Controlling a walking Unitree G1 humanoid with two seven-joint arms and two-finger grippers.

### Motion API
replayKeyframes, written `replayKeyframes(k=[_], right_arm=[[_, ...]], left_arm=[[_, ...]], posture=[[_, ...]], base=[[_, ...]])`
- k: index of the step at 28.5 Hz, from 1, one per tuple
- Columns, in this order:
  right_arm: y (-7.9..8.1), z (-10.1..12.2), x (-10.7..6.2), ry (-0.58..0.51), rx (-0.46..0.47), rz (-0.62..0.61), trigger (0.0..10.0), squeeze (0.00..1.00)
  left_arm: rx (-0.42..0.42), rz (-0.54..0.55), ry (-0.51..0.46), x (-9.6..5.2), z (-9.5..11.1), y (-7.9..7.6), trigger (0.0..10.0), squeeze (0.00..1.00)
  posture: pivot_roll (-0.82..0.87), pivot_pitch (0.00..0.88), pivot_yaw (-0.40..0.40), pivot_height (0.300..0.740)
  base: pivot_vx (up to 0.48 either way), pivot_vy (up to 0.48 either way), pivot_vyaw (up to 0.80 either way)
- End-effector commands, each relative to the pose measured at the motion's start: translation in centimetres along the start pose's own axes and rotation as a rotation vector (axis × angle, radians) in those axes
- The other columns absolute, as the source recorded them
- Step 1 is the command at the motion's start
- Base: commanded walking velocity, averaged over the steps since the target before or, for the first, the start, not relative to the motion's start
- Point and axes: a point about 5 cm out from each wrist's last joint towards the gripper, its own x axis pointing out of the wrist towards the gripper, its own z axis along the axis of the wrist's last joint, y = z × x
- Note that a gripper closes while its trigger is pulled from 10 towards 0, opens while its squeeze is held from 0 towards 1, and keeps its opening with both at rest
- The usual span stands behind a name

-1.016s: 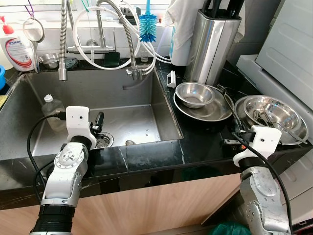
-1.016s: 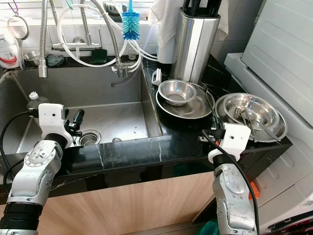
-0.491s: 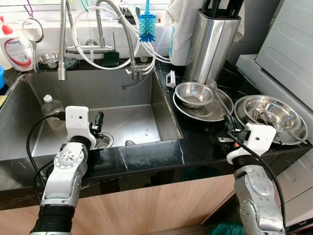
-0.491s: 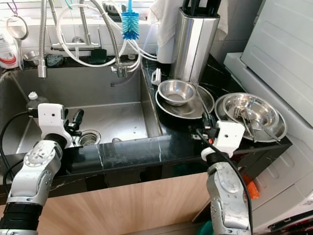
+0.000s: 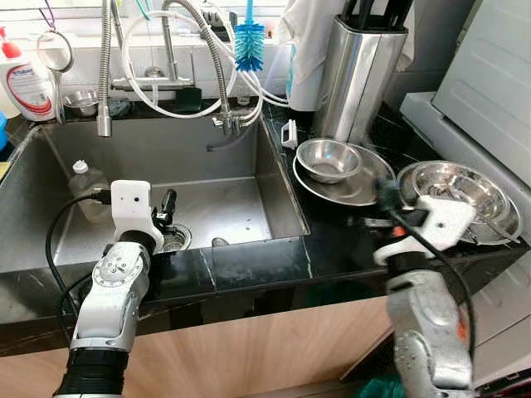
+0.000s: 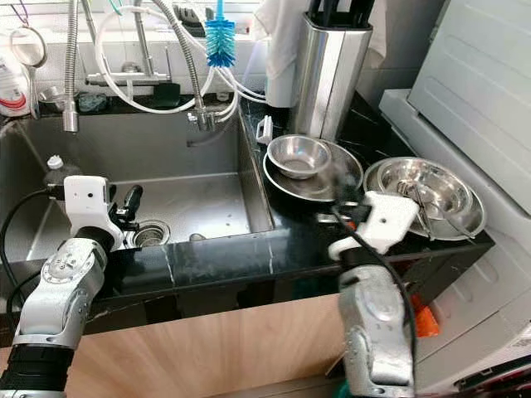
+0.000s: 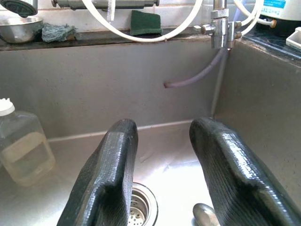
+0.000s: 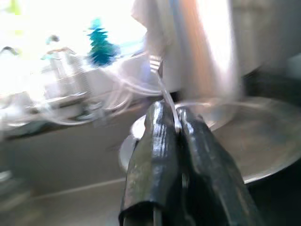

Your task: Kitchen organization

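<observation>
My right gripper (image 8: pixel 175 115) is shut on a thin metal fork (image 8: pixel 162 84) whose tines stick up past the fingertips. In the eye views this gripper (image 5: pixel 387 196) is blurred, hovering over the black counter between the steel plate holding a small bowl (image 5: pixel 330 157) and the large steel bowl (image 5: pixel 460 189) with utensils in it. My left gripper (image 5: pixel 168 203) hangs open over the sink (image 5: pixel 274 217), above the drain (image 7: pixel 141 207), with nothing between its fingers (image 7: pixel 110 174).
A plastic bottle (image 5: pixel 87 184) stands in the sink's left corner. A tall steel utensil holder (image 5: pixel 361 75) rises behind the plate. Faucet hoses and a blue brush (image 5: pixel 249 46) hang over the sink's back edge. A white appliance (image 5: pixel 489 75) borders the counter on the right.
My right arm has swung left and risen from beside the large bowl toward the plate, carrying the fork. The left arm has stayed still.
</observation>
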Motion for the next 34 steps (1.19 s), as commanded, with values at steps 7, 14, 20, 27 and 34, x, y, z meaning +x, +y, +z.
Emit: replayKeyframes(k=[7,14,20,27,34], right_arm=[[1.8,-0.1,-0.7,0.028,0.275,0.146,10.0,0.00],[3.4,0.1,-2.2,0.061,0.537,0.338,10.0,0.00],[2.9,-0.8,-3.6,0.114,0.628,0.363,10.0,0.00],[2.4,-1.0,-4.7,0.119,0.759,0.388,10.0,0.00],[2.6,-0.6,-5.5,0.108,0.844,0.461,10.0,0.00]], left_arm=[[-0.032,0.005,-0.005,0.1,0.4,0.1,10.0,0.00],[-0.145,0.007,-0.023,0.3,0.9,0.2,10.0,0.00],[-0.217,-0.008,-0.051,0.3,1.7,0.1,10.0,0.00],[-0.351,-0.042,-0.083,0.4,2.4,-0.2,10.0,0.00],[-0.597,-0.234,-0.133,-0.1,4.0,-1.8,10.0,0.00]], posture=[[0.05,0.004,-0.051,0.740],[0.05,0.007,-0.049,0.740],[0.05,0.012,-0.048,0.740],[0.06,0.010,-0.049,0.740],[0.06,0.001,-0.048,0.740]], base=[[0.000,0.000,0.00],[0.000,0.000,0.00],[0.000,0.000,0.00],[0.000,0.000,0.00],[0.000,0.000,0.00]])
